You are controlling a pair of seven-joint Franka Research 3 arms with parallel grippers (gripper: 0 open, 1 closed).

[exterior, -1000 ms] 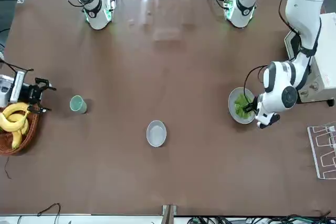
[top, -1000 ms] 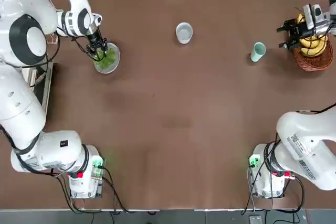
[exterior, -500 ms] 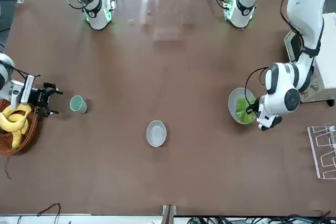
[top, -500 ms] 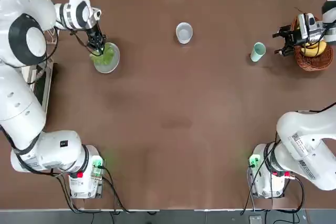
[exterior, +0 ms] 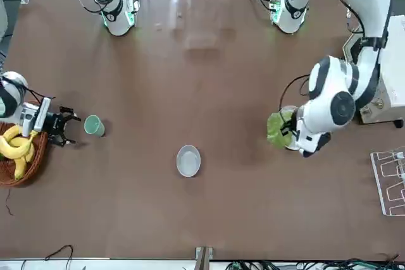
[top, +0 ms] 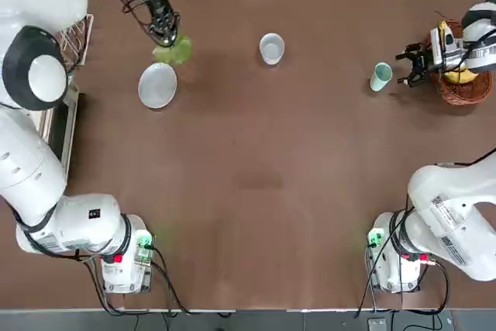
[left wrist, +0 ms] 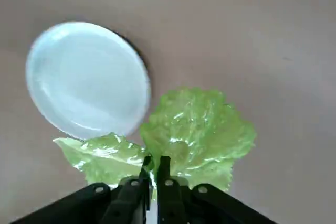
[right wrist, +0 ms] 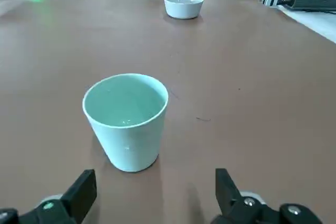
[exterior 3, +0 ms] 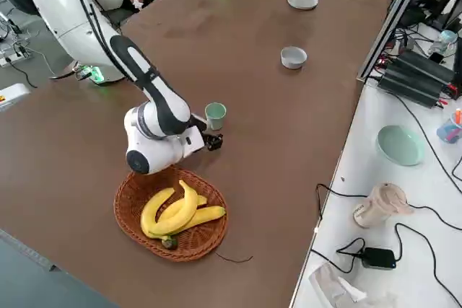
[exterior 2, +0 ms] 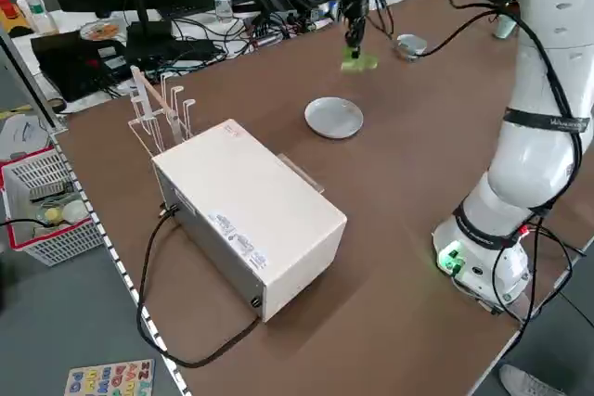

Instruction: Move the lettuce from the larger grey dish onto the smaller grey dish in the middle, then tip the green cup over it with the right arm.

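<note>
Top view: the lettuce (top: 177,50) is being suspended beside the larger grey dish (top: 157,85); the smaller grey dish (top: 272,48) is being left bare.

Left wrist view: the lettuce is being pinched by the left gripper (left wrist: 154,160), its fingers closed.

Right wrist view: the right gripper (right wrist: 156,179) is being held wide apart near the upright green cup (right wrist: 126,121), nothing being gripped.

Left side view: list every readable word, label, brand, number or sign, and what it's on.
No word, brand or number can be read with certainty.
White box: red print near one top edge and a printed label on the side, both too small to read.
Colourful board on the floor: rows of characters, too small to read reliably.
</note>
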